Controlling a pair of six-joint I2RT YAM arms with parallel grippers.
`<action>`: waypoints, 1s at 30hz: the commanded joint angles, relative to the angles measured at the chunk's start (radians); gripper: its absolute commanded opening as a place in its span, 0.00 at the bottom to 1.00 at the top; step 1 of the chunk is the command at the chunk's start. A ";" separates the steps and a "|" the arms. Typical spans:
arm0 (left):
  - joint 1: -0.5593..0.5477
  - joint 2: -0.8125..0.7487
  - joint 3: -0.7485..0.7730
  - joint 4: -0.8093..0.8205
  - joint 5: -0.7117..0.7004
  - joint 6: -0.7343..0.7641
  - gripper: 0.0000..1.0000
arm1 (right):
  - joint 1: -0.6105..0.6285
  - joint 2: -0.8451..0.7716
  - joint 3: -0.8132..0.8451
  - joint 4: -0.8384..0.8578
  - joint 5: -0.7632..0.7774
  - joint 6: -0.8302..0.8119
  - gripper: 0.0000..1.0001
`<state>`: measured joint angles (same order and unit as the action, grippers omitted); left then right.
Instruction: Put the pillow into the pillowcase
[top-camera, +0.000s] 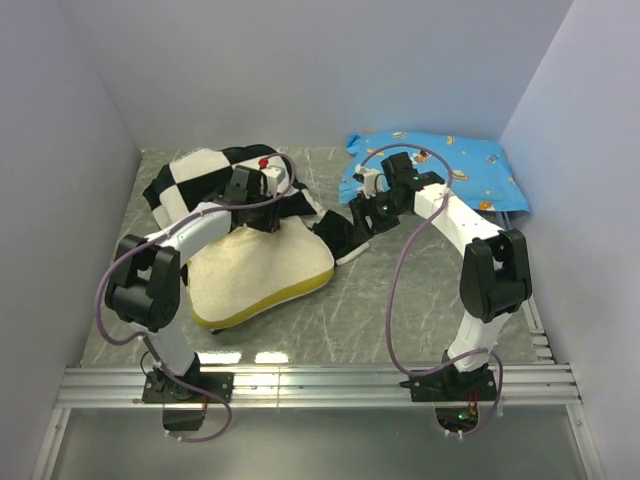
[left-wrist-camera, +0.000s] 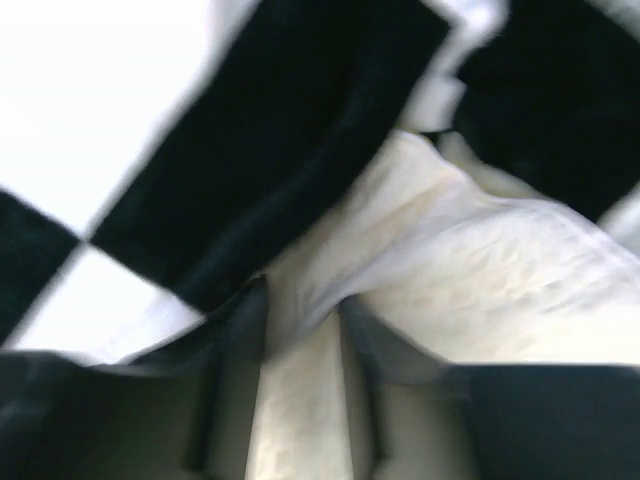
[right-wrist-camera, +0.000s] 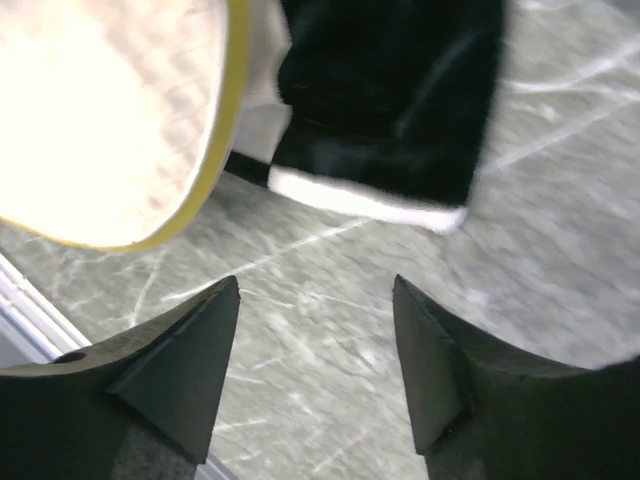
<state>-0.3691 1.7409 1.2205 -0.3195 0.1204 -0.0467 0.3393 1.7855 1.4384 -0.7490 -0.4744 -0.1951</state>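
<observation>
The cream pillow (top-camera: 260, 275) lies left of centre, its yellow-piped near end bare and its far end under the black and white checkered pillowcase (top-camera: 195, 180). My left gripper (top-camera: 262, 222) hovers at the case's mouth. In the left wrist view the left gripper (left-wrist-camera: 300, 295) has its jaws slightly parted, with a pale fold of the pillow (left-wrist-camera: 500, 290) at the tips and the pillowcase (left-wrist-camera: 300, 120) just beyond. My right gripper (top-camera: 362, 215) stands open over bare table. In its own view the right gripper (right-wrist-camera: 316, 285) is empty, a little short of the pillowcase corner (right-wrist-camera: 390, 100) and the pillow (right-wrist-camera: 100, 110).
A blue cartoon-print pillow (top-camera: 440, 165) lies at the back right, behind the right arm. The grey marbled table (top-camera: 400, 300) is walled on three sides. A metal rail (top-camera: 320, 385) runs along the near edge.
</observation>
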 joint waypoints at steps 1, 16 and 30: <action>-0.027 -0.153 0.020 0.020 0.167 -0.136 0.43 | -0.048 -0.070 -0.019 -0.027 0.022 0.068 0.74; 0.064 -0.121 0.071 -0.288 -0.117 0.430 0.62 | 0.084 -0.035 -0.173 0.164 -0.447 0.350 0.78; 0.095 -0.041 0.077 -0.206 -0.208 0.512 0.08 | 0.074 0.250 -0.047 0.266 -0.346 0.471 0.00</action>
<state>-0.2714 1.7298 1.2484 -0.5137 -0.1097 0.4397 0.4854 2.0315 1.3098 -0.5297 -0.8909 0.2413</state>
